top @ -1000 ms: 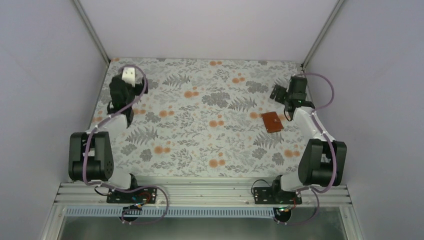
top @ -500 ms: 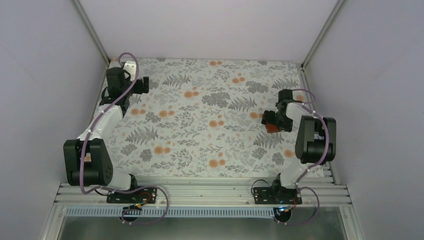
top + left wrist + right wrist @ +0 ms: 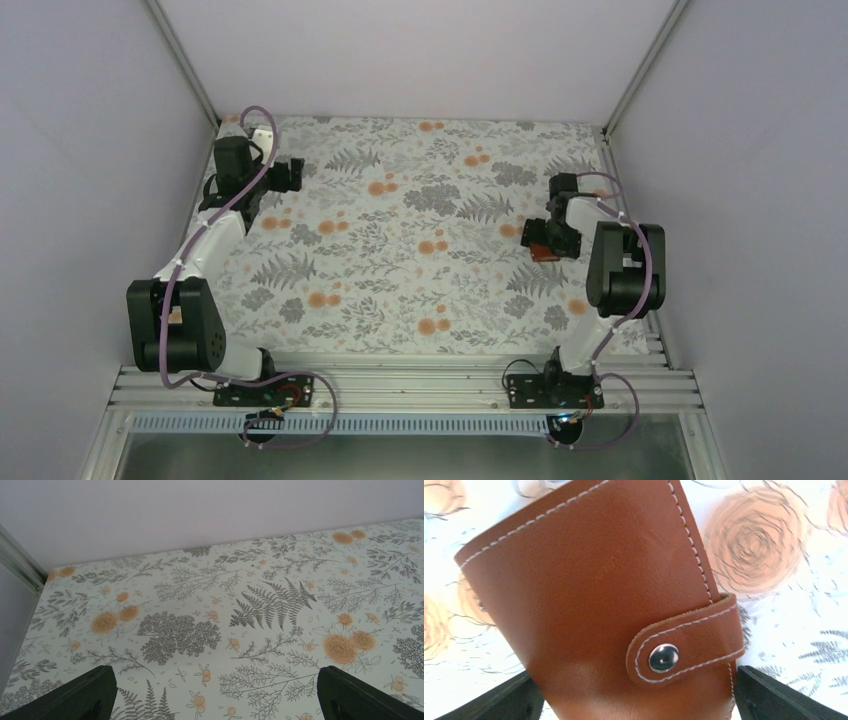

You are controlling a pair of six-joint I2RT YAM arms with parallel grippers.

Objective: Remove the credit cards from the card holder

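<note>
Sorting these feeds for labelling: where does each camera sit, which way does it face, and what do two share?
Top external: above and behind the bases, looking down on the table; both arms show, left tool far left, right tool over the card holder.
Left wrist: low, facing the back wall across the table; fingertips show.
Right wrist: close above the snapped-shut card holder, fingertips flanking it.
Shared: the card holder, in top external and right wrist.

We see a white tablecloth printed with grey ferns and orange roses [image 3: 400, 280]. Plain pale lilac walls [image 3: 420, 50] enclose it on three sides.
</note>
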